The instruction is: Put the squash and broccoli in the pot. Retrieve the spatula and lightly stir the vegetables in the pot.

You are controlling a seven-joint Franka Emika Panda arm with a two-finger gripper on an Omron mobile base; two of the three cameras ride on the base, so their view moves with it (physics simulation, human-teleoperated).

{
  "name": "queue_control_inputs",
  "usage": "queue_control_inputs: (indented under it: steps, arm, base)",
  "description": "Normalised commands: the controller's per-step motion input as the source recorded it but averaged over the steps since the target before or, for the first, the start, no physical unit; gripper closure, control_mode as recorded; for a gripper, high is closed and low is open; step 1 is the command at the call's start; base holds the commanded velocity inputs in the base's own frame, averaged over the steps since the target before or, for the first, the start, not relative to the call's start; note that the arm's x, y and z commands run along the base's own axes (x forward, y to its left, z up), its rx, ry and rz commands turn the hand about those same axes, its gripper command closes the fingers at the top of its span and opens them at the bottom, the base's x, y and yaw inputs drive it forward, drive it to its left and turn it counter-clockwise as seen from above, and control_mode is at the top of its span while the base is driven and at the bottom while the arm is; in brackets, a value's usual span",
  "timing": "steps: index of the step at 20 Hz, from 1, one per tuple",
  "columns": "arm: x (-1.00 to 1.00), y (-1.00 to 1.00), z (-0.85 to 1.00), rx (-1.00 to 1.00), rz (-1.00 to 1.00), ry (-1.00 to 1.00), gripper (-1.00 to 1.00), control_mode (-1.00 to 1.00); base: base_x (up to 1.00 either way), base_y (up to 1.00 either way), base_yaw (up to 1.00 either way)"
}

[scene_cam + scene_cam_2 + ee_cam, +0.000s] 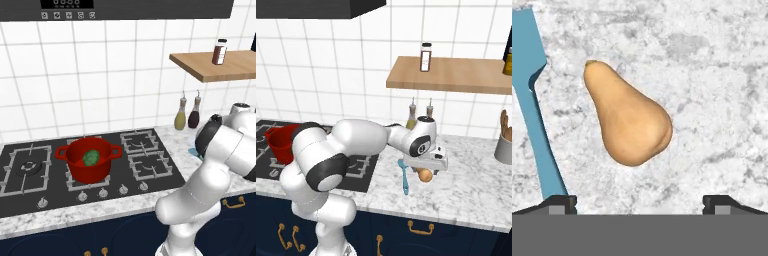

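A tan, pear-shaped squash (629, 120) lies on the marble counter, directly below my gripper (639, 202). The gripper is open, its fingertips wide apart on either side and holding nothing. In the right base view the hand (428, 167) hovers just over the squash (425, 175). The light-blue spatula (534, 115) lies flat beside the squash, a small gap apart, its handle pointing at the counter's front edge (404, 180). The red pot (87, 172) stands on a front burner of the stove, with the green broccoli (90, 157) inside it.
Two bottles (180, 115) (194, 114) stand at the wall behind the counter. A wooden shelf (456, 75) with a jar (426, 56) hangs above. A utensil holder (503, 145) sits at the far right. The black stove (30, 170) lies left of the marble.
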Motion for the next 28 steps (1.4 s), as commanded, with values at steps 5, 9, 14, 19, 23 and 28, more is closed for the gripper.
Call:
queue_control_inputs:
  steps: [5,9,14,19,23,28]
  arm:
    - [0.26,0.00,-0.26,0.00,0.07,0.00,-1.00,-1.00]
    - [0.20,0.00,-0.24,0.00,0.08,0.00,-1.00,-1.00]
    - [0.22,-0.12,-0.25,0.00,0.05,0.00,-1.00,-1.00]
    - [0.04,-0.06,-0.27,0.00,0.04,0.00,-1.00,-1.00]
    - [-0.07,0.00,-0.03,0.00,0.02,0.00,1.00,-1.00]
    - [-0.25,0.02,0.26,0.03,0.01,-0.07,1.00,-1.00]
  base:
    - [0.00,0.00,0.00]
    - [0.00,0.00,0.00]
    - [0.00,0.00,0.00]
    - [0.00,0.00,0.00]
    - [0.00,0.00,0.00]
    - [0.00,0.00,0.00]
